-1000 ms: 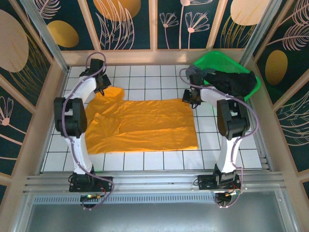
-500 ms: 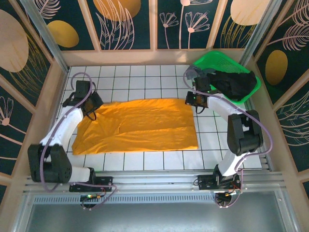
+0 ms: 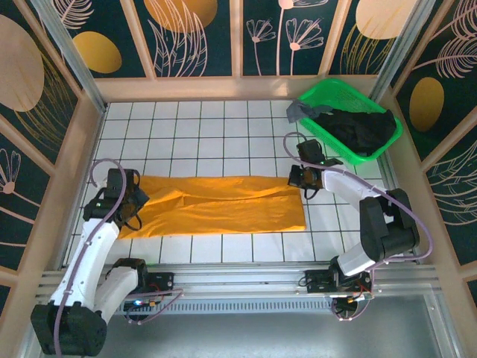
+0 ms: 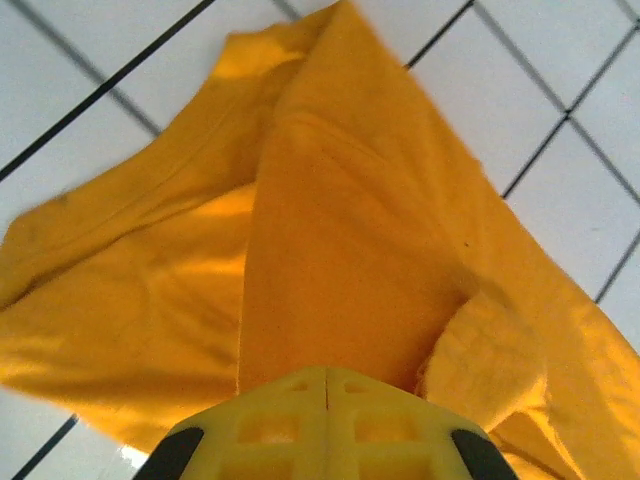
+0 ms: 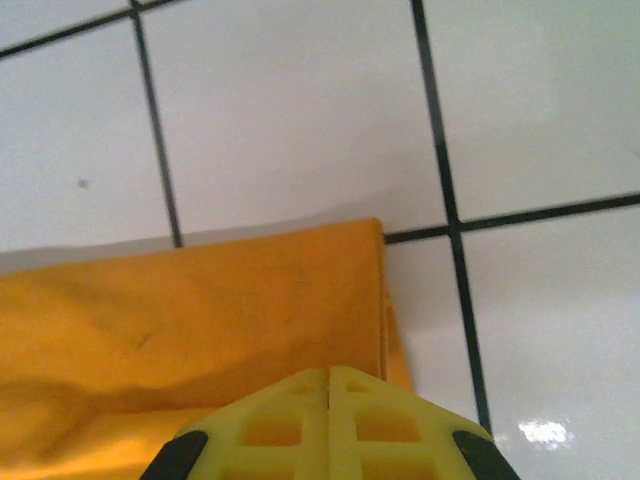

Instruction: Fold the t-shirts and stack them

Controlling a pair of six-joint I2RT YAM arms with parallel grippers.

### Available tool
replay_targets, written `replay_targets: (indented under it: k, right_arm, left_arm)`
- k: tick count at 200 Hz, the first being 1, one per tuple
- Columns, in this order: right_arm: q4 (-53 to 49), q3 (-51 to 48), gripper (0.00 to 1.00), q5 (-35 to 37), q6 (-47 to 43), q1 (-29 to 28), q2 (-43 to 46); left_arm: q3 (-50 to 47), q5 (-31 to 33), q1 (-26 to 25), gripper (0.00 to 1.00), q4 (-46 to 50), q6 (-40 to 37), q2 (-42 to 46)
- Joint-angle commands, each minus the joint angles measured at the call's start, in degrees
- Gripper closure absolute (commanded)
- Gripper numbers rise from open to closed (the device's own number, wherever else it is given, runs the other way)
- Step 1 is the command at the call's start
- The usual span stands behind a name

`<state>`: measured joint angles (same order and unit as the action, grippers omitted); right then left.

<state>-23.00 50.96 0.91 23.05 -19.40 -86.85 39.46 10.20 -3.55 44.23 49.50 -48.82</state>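
Lead: Progress on the fold-and-stack job?

Tech: Early stage, judging by the layout. One orange t-shirt (image 3: 223, 203) is laid out on the white tiled tabletop (image 3: 223, 134) as a long flat band, doubled over lengthwise, with a crease seen running along it. No crosswise fold has been made. No stack has been started anywhere.

Lead: Fingers?

Tech: The left fingers (image 4: 300, 405) are pressed together at the left end of the band. A ridge of orange cloth is drawn up into them, so that end is taken as pinched. The right fingers (image 5: 305, 405) are pressed together too, at the band's far right corner, where two layers are seen lying edge on edge. Cloth runs in under the tips, so a pinch is judged likely there, though it is less clearly shown than on the left.

Lead: Containers?

Tech: One green basket (image 3: 337, 82) is set at the far right corner of the tabletop, well apart from the orange band. A black t-shirt (image 3: 365, 127) is bundled inside and takes up most of it. A grey t-shirt (image 3: 302, 112) is bunched at the basket's left end, partly over the rim. Both are unfolded.

Lead: Left to do?

Tech: Most of it, by estimate. The orange band is yet to be released, smoothed and folded crosswise into a compact square. The black and grey ones are yet to be pulled out, spread, folded and stacked on top.
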Motion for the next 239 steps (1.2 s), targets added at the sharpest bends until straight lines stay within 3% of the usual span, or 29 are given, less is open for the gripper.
replay_targets:
  k: [1, 89, 158, 189, 211, 239]
  right_arm:
    - [-2.5, -1.8, 1.0, 3.8, 1.1, -0.2, 2.1]
    - [-3.1, -3.8, 1.0, 4.2, 1.1, -0.8, 3.0]
    - [-3.9, -7.4, 0.67, 4.5, 6.4, -1.2, 13.3]
    - [-3.3, -5.7, 0.68, 2.6, 8.3, -1.2, 10.3]
    - [-2.2, -3.9, 0.74, 0.5, 9.9, -1.1, 7.5]
    - [-1.0, -1.6, 0.82, -2.4, 11.5, -1.6, 3.2]
  left_arm:
    - [-2.7, 2.8, -0.1, 1.0, 3.8, 5.2, 1.9]
    - [-2.1, 8.2, -0.1, 1.0, 8.7, 10.0, 1.4]
    - [-2.8, 9.3, -0.1, 1.0, 10.2, 13.6, 1.1]
    - [-2.8, 8.2, -0.1, 0.87, 9.0, 13.5, -0.1]
    - [-1.0, 8.9, 0.0, 0.62, 9.6, 14.0, -0.7]
    - [3.9, 9.2, -0.1, 0.59, 7.5, 13.2, -3.5]
